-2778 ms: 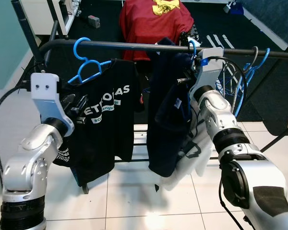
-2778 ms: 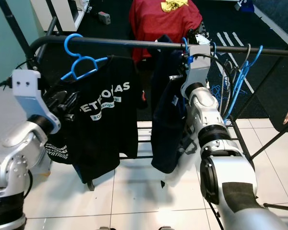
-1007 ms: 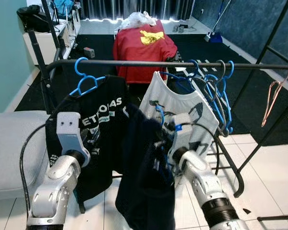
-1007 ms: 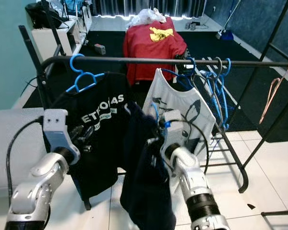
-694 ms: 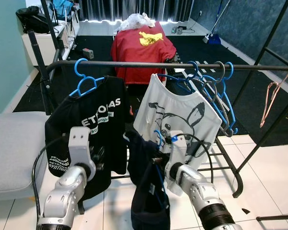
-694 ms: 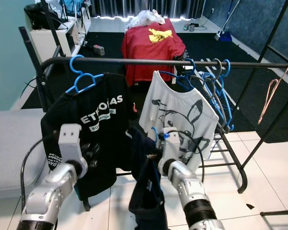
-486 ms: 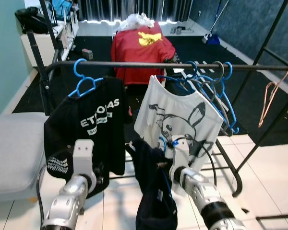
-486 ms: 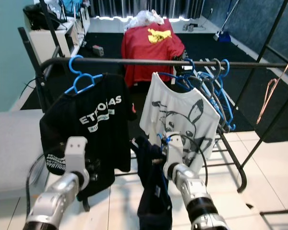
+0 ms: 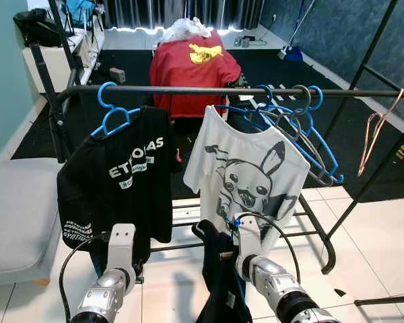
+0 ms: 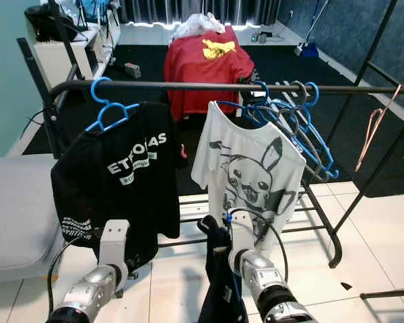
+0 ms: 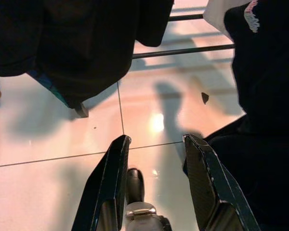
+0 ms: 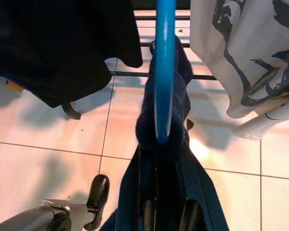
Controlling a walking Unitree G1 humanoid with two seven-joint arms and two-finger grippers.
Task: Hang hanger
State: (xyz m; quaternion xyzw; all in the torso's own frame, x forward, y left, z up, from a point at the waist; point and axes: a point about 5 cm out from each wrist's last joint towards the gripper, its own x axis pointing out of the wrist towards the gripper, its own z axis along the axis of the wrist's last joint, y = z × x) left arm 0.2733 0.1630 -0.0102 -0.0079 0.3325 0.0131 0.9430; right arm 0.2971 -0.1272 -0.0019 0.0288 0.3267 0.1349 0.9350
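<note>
While the rail (image 9: 188, 89) carries two shirts, right gripper (image 12: 166, 211) is clamped on the blue hanger (image 12: 164, 72) with navy garment (image 9: 219, 282), low, unhung. Left gripper (image 11: 154, 183) gapes, holding nothing.

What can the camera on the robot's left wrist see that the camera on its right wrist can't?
Left wrist view alone: two open black fingers of the left gripper with bare floor tiles between them, holding nothing.

Right wrist view alone: the blue hanger with the dark navy shirt draped over it, gripped by the right gripper, and the white cartoon T-shirt beside it.

Both: the black T-shirt hanging above shiny pale tiles, the rack's low black bars, and the dark navy shirt.
</note>
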